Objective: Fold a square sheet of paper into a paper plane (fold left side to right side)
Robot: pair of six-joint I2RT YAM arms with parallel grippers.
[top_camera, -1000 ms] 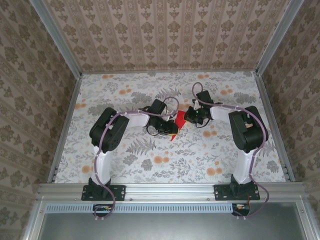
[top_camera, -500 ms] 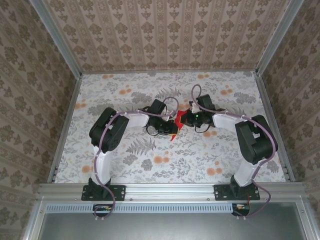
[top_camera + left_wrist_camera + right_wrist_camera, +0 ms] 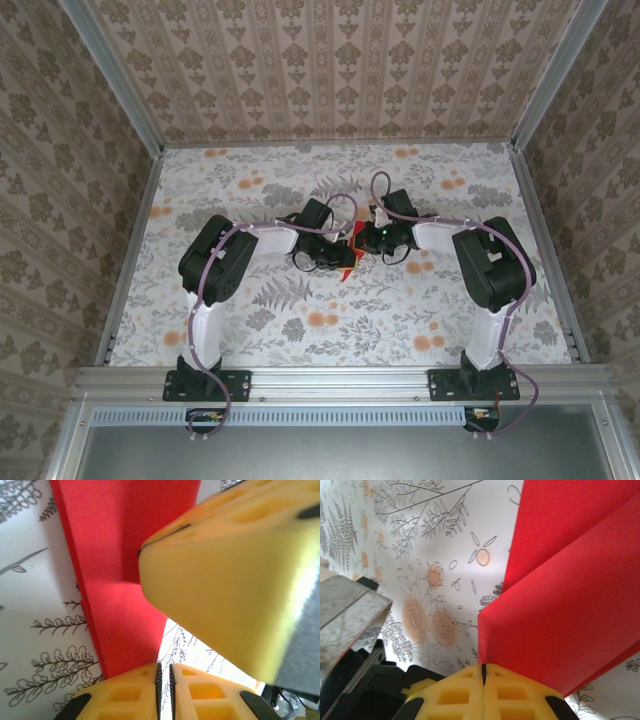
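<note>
- Surface [image 3: 250, 320]: printed with grey leaves and orange flowers. It carries the work near its middle, between the two arms.
- Square sheet of paper [image 3: 356, 237]: bright red and partly folded, it lies mid-surface between the two tools. The right wrist view shows one flap lifted off the surface with another red layer behind it. There is no dart shape yet.
- Right tool [image 3: 483, 692]: its jaws are pressed together. The lower corner of the raised flap runs into the seam between them and appears to be pinched there.
- Left tool [image 3: 163, 690]: its jaws are narrow, with only a slit between them. The near end of the sheet runs under the left finger and is apparently pressed down. A yellow finger of the right tool sits close over the paper just beside it.
- Step in hand (judged): the side fold, with the flap raised ready to go across from left to right.
- Next move (judged): lay the lifted edge squarely onto the opposite edge while the left tool anchors the sheet, then press the crease flat. Thin paper like this could slip or buckle if pulled unevenly.
</note>
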